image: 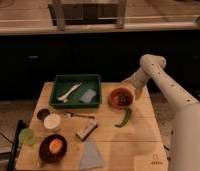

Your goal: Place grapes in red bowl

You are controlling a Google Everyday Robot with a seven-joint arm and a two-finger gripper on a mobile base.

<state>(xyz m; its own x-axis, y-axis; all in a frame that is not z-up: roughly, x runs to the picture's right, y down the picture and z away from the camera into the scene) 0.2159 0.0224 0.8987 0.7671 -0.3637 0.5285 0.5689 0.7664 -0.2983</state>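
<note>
Grapes (122, 98) sitting in red bowl (121, 97) — gripper (136, 90) hovering at its right rim, grip unclear — retreat probably next.

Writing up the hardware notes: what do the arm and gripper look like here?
The arm is white with smooth rounded, tubular links and a bulbous joint at the top. No cables are visible. The gripper, beside the red bowl, looks pale beige-grey.

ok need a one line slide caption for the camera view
Robot gripper beside the small orange-red bowl holding dark purple grapes, curved green pod lying just below on the wooden table.
</note>
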